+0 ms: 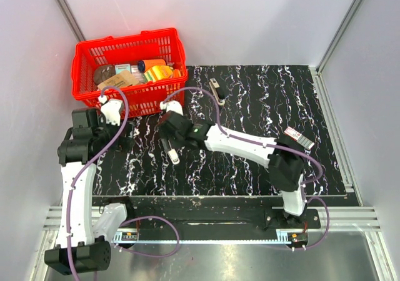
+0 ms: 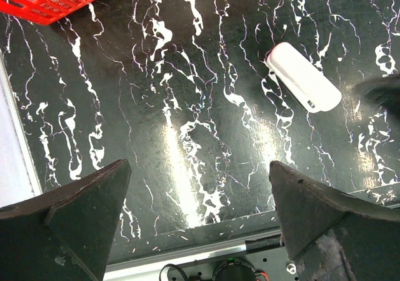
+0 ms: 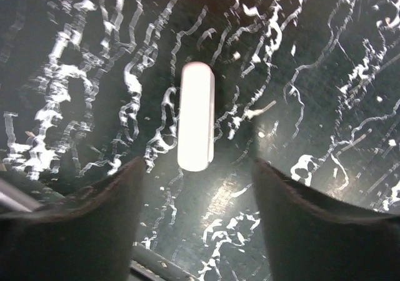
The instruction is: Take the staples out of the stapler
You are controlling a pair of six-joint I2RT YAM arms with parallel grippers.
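The stapler (image 1: pixel 216 87), small and dark with a pale top strip, lies at the back middle of the black marbled mat (image 1: pixel 250 162), apart from both arms. No staples show in any view. My right gripper (image 1: pixel 167 145) (image 3: pixel 197 163) hangs open well above a white oblong piece (image 1: pixel 173 154) (image 3: pixel 195 115), which lies flat on the mat, free of both fingers. Over the mat's left part my left gripper (image 1: pixel 123 142) (image 2: pixel 199 166) stands wide open with nothing between its fingers. The white piece (image 2: pixel 304 85) lies ahead of it and to its right.
A red basket (image 1: pixel 84 75) filled with packaged goods stands at the back left, partly on the mat. A small red-and-white box (image 1: pixel 299 137) lies at the mat's right side. Metal rails run along the table's near edge (image 1: pixel 212 234).
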